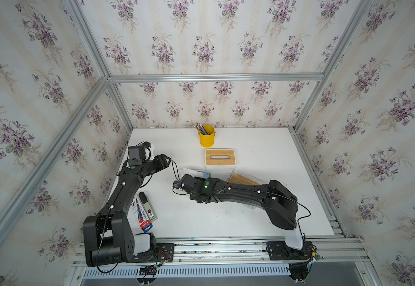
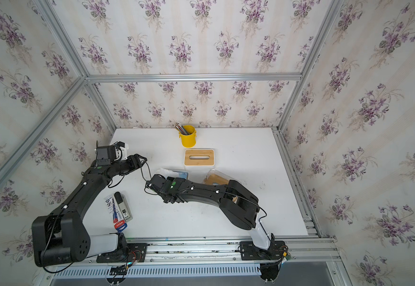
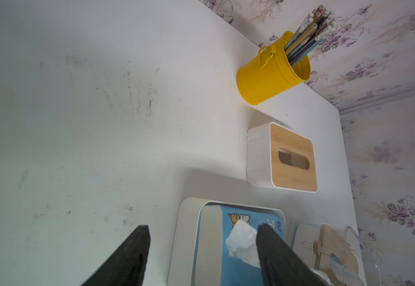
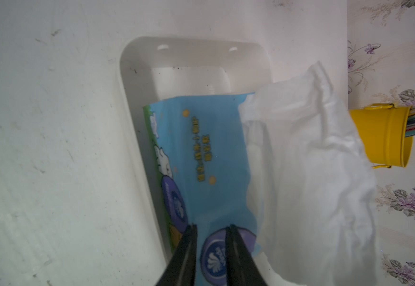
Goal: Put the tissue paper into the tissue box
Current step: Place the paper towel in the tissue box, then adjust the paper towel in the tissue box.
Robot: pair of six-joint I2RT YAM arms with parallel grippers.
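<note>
**A:** Where is the tissue paper?

**B:** The blue tissue pack (image 4: 201, 153) lies inside the open white tissue box (image 4: 127, 123) on the worktop (image 4: 53, 148). One white sheet (image 4: 312, 161) billows out of its top.

**A:** And the right gripper?

**B:** The right gripper (image 4: 211, 226) sits over one end of the pack. Its jaws are slightly parted and pinch nothing, and the pack's purple logo shows through the gap.

**A:** The left one?

**B:** The left gripper (image 3: 204, 226) is spread wide and empty, off to the box's side and apart from the pack.

The tissue pack (image 4: 213, 148) is blue, its box (image 4: 129, 104) white, the bucket (image 3: 268, 76) yellow, the wallpaper (image 1: 201, 37) purple-flowered.
</note>
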